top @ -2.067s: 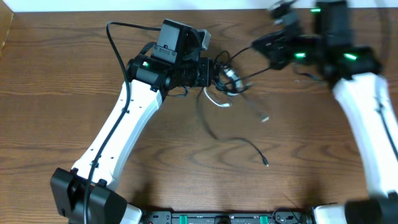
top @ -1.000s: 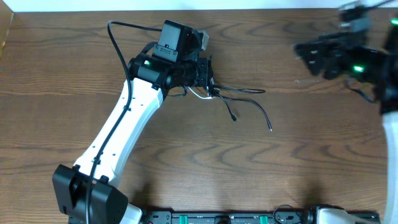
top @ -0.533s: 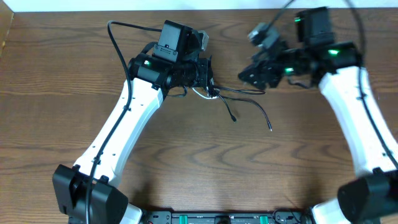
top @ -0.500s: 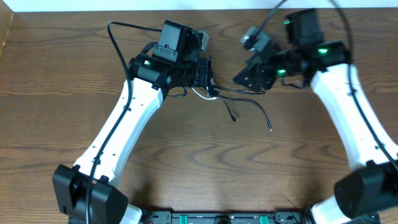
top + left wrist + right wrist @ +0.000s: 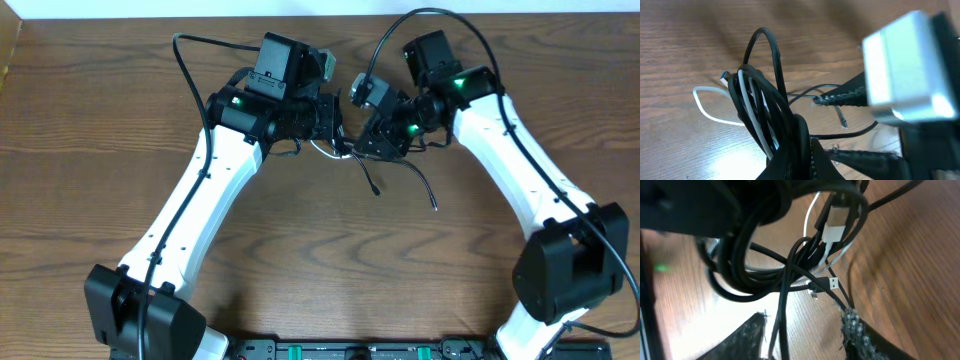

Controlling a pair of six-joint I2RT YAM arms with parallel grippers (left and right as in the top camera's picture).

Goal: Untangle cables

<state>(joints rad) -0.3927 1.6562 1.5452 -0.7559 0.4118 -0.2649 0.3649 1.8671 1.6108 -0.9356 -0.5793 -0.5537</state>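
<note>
Brown wood-grain table (image 5: 100, 120); cables (image 5: 762, 107) bunched at left gripper.

Tabletop (image 5: 90, 200): brown, wavy wood grain. Cables (image 5: 771, 107): glossy black, plus one white cable (image 5: 743, 92); a white plug (image 5: 834, 224) and a silver-tipped plug (image 5: 832, 283). Arms (image 5: 185, 225): white links, black joints, green lights (image 5: 236, 101). Right tool (image 5: 802, 322): black, with rough-textured fingertips (image 5: 854, 327).

Bright and even from overhead, with only faint, soft shadows on the tabletop (image 5: 100, 200) and sharp focus out to its edges. From the left wrist, sharp on the cables (image 5: 757, 95), heavily blurred on the pale block (image 5: 905, 70) close to the lens, with a white glare patch low on the wood. From the right wrist, murky at upper left, crisp on the white plug (image 5: 834, 230).
</note>
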